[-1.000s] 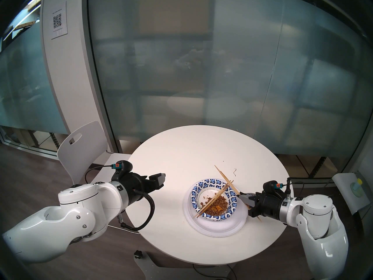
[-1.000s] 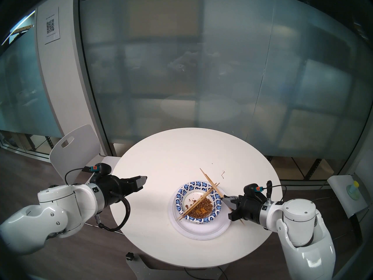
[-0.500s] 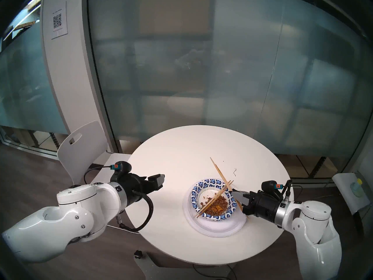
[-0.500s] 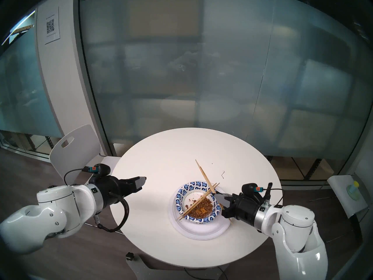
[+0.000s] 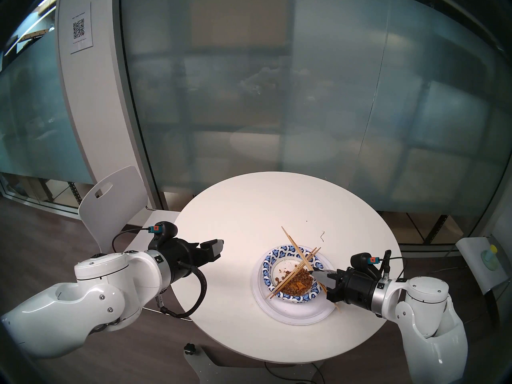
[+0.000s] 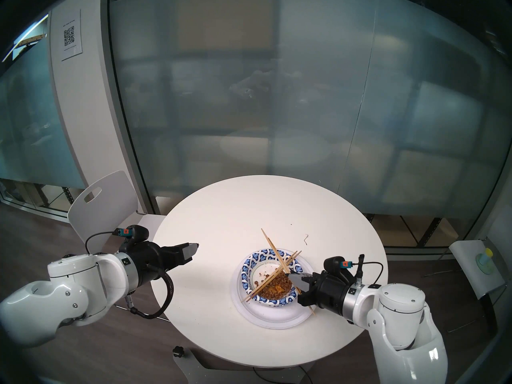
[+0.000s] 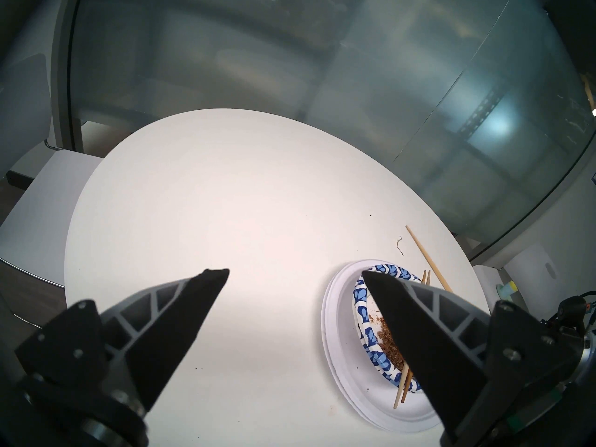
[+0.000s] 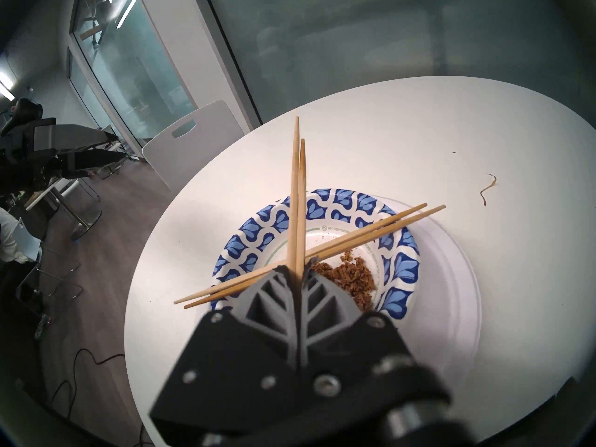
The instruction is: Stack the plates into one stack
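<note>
White desk (image 5: 238,214) carries the stack (image 5: 293,305); right gripper (image 5: 314,272) pinches chopsticks (image 5: 293,243) above it; left gripper (image 5: 219,246), at 9 o'clock, gapes empty.

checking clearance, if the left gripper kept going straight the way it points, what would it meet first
Probably bare tabletop: the open left gripper aims at empty surface left of the stack. Depth is hard to judge.

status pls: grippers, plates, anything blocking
Right gripper shut on a chopstick pair, held over the stack. Left gripper open, empty, clear of the plates. Second chopstick pair and food scraps sit in the top patterned dish.
</note>
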Robot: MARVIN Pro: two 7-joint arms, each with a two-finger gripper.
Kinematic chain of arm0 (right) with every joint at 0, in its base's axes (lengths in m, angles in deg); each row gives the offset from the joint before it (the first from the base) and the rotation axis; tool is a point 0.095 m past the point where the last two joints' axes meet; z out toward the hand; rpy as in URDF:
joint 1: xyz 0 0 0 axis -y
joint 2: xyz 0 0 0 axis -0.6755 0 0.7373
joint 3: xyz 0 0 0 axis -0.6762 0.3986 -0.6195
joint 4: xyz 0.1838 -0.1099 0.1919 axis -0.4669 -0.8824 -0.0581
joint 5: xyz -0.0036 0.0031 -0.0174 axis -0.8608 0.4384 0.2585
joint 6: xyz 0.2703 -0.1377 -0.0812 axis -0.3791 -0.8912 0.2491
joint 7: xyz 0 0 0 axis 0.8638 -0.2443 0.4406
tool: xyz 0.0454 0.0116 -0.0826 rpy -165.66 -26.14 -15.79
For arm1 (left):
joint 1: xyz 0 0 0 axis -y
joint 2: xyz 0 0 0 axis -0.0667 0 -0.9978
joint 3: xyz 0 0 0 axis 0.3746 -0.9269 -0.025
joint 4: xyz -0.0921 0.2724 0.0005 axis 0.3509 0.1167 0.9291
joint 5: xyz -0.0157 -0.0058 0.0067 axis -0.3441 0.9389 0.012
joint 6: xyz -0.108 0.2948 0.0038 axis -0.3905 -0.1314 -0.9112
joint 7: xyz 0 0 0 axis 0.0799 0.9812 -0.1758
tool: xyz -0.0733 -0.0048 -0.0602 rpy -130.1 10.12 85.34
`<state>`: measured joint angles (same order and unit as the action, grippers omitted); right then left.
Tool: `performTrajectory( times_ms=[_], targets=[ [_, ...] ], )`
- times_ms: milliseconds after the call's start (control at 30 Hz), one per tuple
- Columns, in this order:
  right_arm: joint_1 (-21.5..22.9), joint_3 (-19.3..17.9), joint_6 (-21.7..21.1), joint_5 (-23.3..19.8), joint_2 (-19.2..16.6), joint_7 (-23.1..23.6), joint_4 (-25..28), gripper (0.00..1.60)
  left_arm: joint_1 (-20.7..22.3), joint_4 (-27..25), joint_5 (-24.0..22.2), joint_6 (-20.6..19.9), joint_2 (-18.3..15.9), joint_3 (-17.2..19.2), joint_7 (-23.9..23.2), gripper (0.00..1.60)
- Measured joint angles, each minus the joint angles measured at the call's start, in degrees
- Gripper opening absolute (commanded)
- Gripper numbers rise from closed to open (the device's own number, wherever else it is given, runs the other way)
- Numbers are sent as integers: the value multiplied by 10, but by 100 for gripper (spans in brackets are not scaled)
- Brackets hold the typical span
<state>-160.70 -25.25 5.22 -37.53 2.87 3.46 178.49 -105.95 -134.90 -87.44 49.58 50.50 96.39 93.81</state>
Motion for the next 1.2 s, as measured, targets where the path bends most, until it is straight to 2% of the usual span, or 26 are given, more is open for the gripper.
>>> performTrajectory(
  times_ms=[433,1000,1200],
  targets=[
    [58,29,-16,32,-27,7,-64,0,-3,0,4,3,-3,2,0,160],
    [79,22,-15,31,-35,24,-68,0,16,5,9,1,6,-15,6,160],
    [86,31,-22,32,-39,27,-74,0,24,8,10,-2,10,-22,9,160]
  ],
)
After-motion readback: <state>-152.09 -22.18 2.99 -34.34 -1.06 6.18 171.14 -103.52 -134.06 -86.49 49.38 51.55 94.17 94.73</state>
